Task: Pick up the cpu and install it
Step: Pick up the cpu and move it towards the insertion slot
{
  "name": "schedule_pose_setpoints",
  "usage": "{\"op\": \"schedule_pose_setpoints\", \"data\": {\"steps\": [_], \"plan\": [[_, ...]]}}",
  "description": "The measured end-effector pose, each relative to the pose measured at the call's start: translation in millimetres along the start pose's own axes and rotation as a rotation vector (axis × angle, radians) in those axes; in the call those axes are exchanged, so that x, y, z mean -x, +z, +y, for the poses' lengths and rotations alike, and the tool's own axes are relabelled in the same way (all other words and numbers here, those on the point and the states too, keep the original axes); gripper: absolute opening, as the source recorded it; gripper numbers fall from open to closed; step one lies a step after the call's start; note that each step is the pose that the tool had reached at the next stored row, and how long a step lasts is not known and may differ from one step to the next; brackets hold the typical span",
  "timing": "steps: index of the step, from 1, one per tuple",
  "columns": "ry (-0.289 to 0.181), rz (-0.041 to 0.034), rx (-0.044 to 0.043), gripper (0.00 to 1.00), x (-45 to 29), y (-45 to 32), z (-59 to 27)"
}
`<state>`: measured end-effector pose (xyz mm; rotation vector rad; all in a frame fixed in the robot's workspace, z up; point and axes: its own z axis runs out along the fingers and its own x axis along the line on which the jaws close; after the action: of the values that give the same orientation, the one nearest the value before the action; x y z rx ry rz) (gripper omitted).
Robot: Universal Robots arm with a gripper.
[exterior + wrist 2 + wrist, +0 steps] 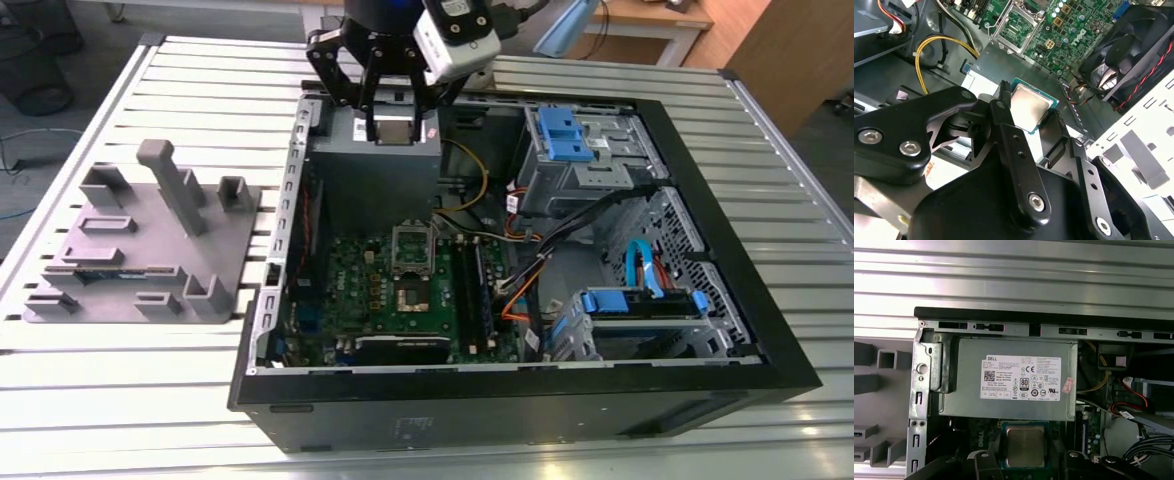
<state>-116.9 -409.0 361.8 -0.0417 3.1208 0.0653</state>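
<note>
Second wrist view: the cpu (1030, 107), silvery top towards the camera, sits clamped by its edges between the black fingers (1004, 130) of the gripper (392, 120). It is held over the grey power supply (1004, 375) inside the open computer case (747, 250), well apart from the metal socket frame (411, 262) on the green motherboard (387, 310); a slatted table (200, 70) lies beneath

Exterior view: high, angled down over open case (534, 420). First wrist view: close, straight down onto power supply (964, 390). Second wrist view: oblique toward motherboard (1074, 30). Both wrist views share cpu (1029, 106) (1025, 446).
</note>
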Motion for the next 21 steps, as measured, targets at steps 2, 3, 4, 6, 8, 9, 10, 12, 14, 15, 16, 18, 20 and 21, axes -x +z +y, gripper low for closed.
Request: {"op": "schedule_pose_setpoints", "data": {"steps": [2, 3, 4, 6, 8, 9, 10, 12, 14, 15, 16, 18, 20, 21], "plan": [[0.000, 0.0000, 0.0000, 0.47, -0.1, -0.1, -2.1], [0.000, 0.0000, 0.0000, 0.47, -0.1, -0.1, -2.3], [0.000, 0.0000, 0.0000, 0.47, -0.1, -0.1, -2.3], [0.000, 0.0001, -0.0001, 0.47, 0.0, -0.1, -2.4], [0.000, 0.0000, 0.0000, 0.47, -0.1, -0.1, -2.5], [0.000, 0.0000, -0.0001, 0.47, -0.1, -0.1, -2.5], [0.000, 0.0000, 0.0000, 0.47, -0.1, -0.1, -2.5], [0.000, 0.0000, 0.0000, 0.47, 0.0, -0.1, -2.5], [0.000, 0.0001, -0.0001, 0.47, 1.2, -0.1, -2.6], [0.000, 0.0001, -0.0001, 0.47, 2.3, -0.1, -2.6], [0.000, 0.0000, -0.0001, 0.47, 3.7, 0.0, -2.6], [0.000, 0.0001, 0.0000, 0.47, 7.1, 0.0, -2.7], [0.000, 0.0000, -0.0001, 0.47, 10.6, 0.1, -2.8], [0.000, 0.0000, 0.0000, 0.47, 12.4, 0.1, -2.8]]}}
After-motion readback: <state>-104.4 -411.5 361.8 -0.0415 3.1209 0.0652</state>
